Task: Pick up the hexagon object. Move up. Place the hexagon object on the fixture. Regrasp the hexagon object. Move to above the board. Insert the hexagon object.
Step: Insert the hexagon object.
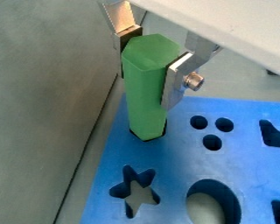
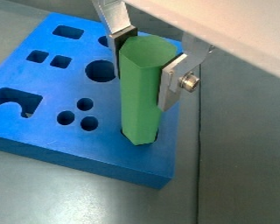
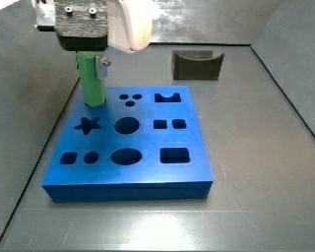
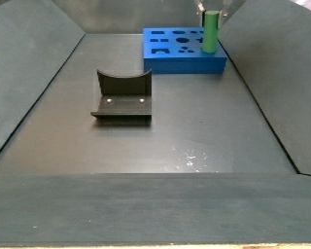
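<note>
Gripper (image 2: 149, 54) holds hexagon object (image 2: 140, 92) upright at board (image 2: 49, 109) corner.

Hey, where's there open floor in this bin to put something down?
Bare floor lies between the holder and the blue board, and in front of the holder toward the near wall. It is crowded at the board's corner, where the tool holds the green peg upright.
</note>
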